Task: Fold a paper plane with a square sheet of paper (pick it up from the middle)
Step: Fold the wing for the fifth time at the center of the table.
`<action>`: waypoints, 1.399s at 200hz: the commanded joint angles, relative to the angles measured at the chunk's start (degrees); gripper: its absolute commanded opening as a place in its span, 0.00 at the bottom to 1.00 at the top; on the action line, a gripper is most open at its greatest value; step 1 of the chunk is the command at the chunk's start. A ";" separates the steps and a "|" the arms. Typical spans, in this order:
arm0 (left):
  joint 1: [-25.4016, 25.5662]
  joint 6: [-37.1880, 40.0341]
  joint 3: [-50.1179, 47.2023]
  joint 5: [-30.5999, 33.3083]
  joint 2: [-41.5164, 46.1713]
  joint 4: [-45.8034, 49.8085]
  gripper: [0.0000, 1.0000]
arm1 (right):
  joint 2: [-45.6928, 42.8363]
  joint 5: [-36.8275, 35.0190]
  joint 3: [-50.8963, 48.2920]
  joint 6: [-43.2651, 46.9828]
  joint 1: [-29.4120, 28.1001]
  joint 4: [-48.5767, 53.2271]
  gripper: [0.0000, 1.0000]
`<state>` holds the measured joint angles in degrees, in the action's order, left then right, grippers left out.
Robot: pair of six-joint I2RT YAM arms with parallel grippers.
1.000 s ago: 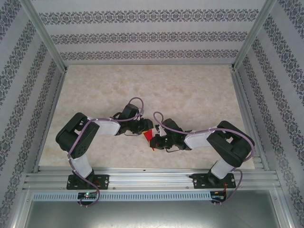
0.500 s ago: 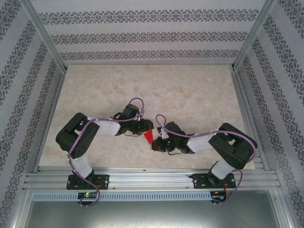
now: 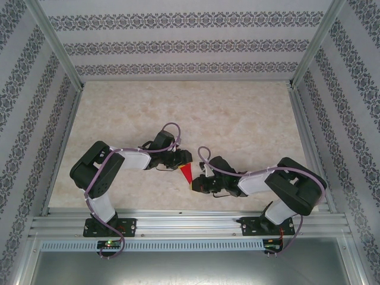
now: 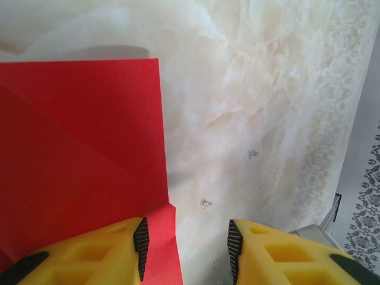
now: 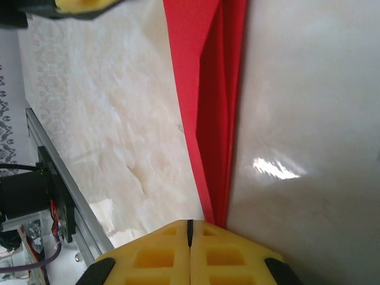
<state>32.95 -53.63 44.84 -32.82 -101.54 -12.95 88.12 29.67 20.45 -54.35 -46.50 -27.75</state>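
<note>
The red sheet of paper (image 3: 186, 173) lies on the marble table between my two grippers, folded into a narrow pointed wedge with layered flaps (image 5: 209, 89). In the left wrist view it is a flat red area with a diagonal crease (image 4: 77, 148). My left gripper (image 4: 187, 249) (image 3: 183, 159) hovers open at the paper's far end, with its left finger over the paper and its right finger over bare table. My right gripper (image 5: 190, 228) (image 3: 193, 183) is shut, and its fingertips rest on the paper's narrow near tip, which runs under the right finger.
The beige marble tabletop (image 3: 237, 119) stretches wide behind the arms. Aluminium rails (image 3: 190, 222) run along the near edge and patterned walls (image 3: 178, 47) enclose the sides and back. The left gripper's yellow finger (image 5: 77, 5) shows at the right wrist view's top left.
The right arm's elbow has swung out to the right and its gripper has slid a little toward the near edge along the paper. The left arm has stayed still.
</note>
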 commanded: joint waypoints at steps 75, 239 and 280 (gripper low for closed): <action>-0.17 0.55 -0.58 3.26 -2.05 5.85 0.43 | -11.33 -2.08 4.54 1.85 -1.16 18.44 0.06; -0.16 0.72 -0.46 2.94 -2.03 6.10 0.43 | 6.51 -5.67 15.46 -2.63 1.42 11.06 0.07; -0.16 0.46 -0.72 3.33 -1.91 6.18 0.43 | 9.48 -2.43 12.27 -3.27 1.67 9.75 0.07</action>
<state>32.95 -53.63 44.93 -32.80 -101.54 -12.78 96.14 25.76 34.87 -56.99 -45.10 -17.50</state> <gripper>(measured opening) 0.433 0.072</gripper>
